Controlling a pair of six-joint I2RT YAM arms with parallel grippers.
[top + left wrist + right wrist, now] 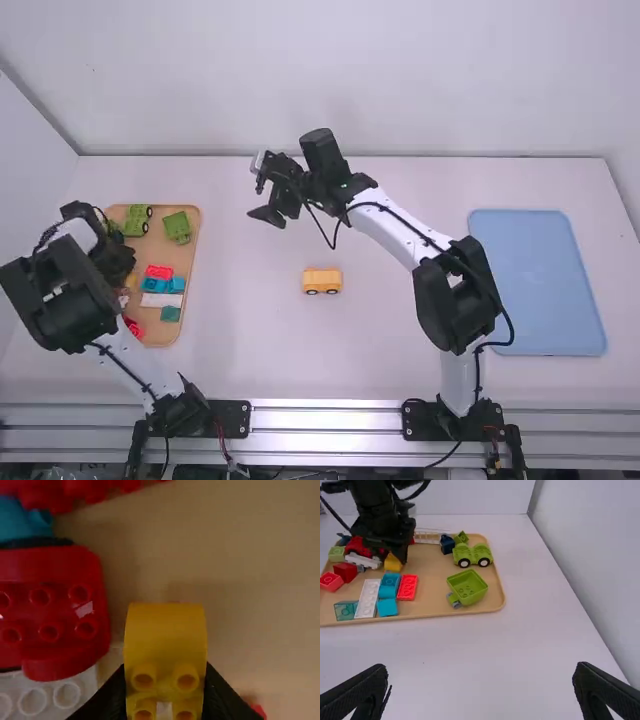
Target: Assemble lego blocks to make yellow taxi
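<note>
Over the left part of the wooden tray is my left gripper (118, 262). In the left wrist view, the fingers of the left gripper (165, 692) press both sides of a yellow block (165, 635) with a rounded end and studs. That yellow block (393, 563) also appears at the gripper's tips in the right wrist view. A yellow car piece on dark wheels (322, 281) stands alone mid-table. My right gripper (258, 190) hangs beyond it, towards the back wall. Seen from its wrist, the right gripper (480, 680) is open, its fingers wide apart with nothing between.
The wooden tray (150, 250) at the left holds several loose pieces: a green car (472, 556), a green tub (467, 587), a red brick (407, 587), a white brick (368, 598) and blue bricks (389, 585). A blue mat (540, 285) lies at the far right.
</note>
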